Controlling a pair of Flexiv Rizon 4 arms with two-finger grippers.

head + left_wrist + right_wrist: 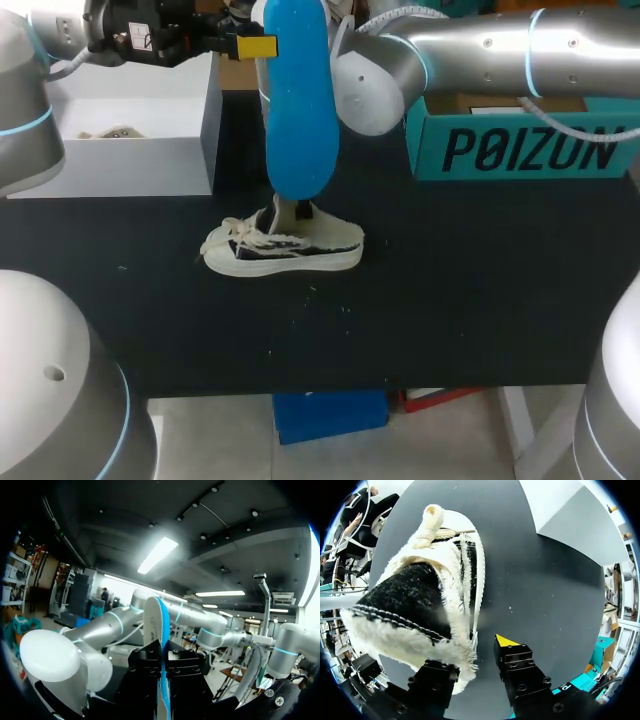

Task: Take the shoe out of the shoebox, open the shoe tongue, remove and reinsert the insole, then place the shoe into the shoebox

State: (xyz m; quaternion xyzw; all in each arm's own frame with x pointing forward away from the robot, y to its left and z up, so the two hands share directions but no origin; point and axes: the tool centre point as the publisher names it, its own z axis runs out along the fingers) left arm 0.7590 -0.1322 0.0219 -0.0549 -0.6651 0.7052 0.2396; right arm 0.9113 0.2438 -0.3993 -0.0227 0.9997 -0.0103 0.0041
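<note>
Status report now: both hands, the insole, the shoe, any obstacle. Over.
Left hand shut on blue insole, held upright above shoe. Right hand open at shoe's collar. Shoe stands on table. No obstacle seen.

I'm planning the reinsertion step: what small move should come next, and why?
Probably close the right tool on the shoe's collar: the left one holds the blue insole upright, its lower end over the shoe, seemingly not yet inside.

Bright, even overhead light; faint shadows.
</note>
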